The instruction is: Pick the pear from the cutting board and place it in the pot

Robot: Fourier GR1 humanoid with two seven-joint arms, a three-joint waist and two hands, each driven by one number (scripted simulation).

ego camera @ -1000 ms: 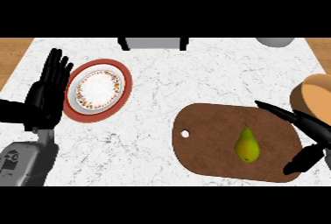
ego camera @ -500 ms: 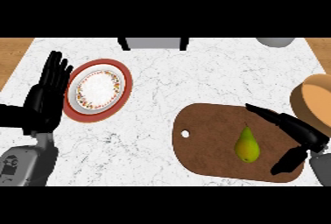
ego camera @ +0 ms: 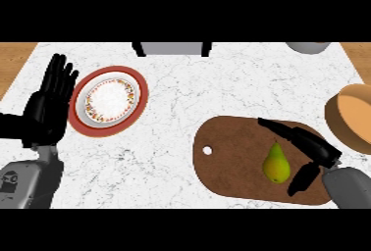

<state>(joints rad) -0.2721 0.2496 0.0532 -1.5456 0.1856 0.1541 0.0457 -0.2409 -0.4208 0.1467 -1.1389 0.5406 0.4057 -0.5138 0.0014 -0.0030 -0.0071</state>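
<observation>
pear (ego camera: 276, 164) lies on the cutting board (ego camera: 232, 166) — right hand (ego camera: 317, 148) spread open just beside it, holding nothing. pot (ego camera: 340, 125) off the board's right edge; left hand (ego camera: 45, 105) open, well left.

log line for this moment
right robot hand: open beside pear | pear: on cutting board | pot: no pear | left robot hand: resting

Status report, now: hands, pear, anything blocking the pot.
Right hand open, fingers and thumb flanking pear, no grip yet. Pear lying on cutting board. Left hand open, resting beside plate. Nothing but the hand between pear and pot.
</observation>
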